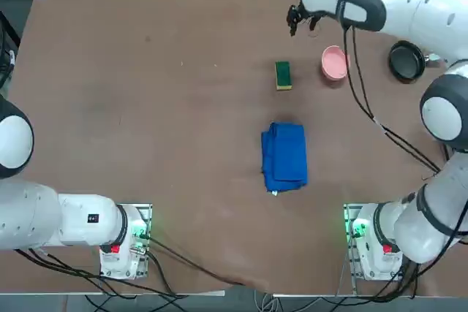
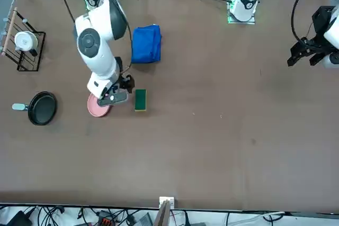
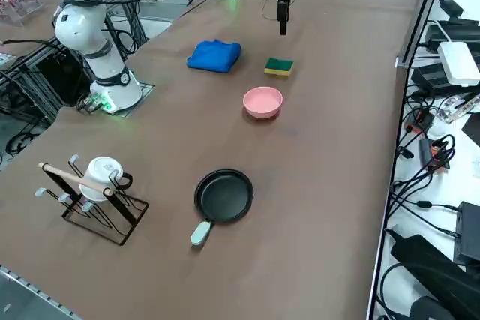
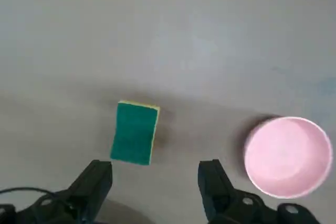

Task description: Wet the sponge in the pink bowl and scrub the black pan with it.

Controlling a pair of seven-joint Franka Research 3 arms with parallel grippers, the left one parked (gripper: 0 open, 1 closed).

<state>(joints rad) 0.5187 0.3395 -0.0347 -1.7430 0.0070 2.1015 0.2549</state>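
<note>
The sponge (image 1: 283,75) lies flat on the brown table, green side up over a yellow layer, also seen in the wrist view (image 4: 135,132). The pink bowl (image 1: 334,63) stands just to its right, a short gap away. Farther right near the table edge sits the black pan (image 1: 406,61), its pale handle (image 3: 200,231) clear in the side view. My right gripper (image 1: 294,20) hangs open in the air a little beyond the sponge, fingers pointing down (image 3: 283,24). Nothing is between its fingers (image 4: 156,167). In the front view my arm covers part of the bowl (image 2: 97,108).
A folded blue cloth (image 1: 284,156) lies mid-table, nearer the bases than the sponge. A wire rack with a white mug (image 3: 97,185) stands at the table's right edge, beyond the pan. Cables trail from my right arm over the table beside the bowl.
</note>
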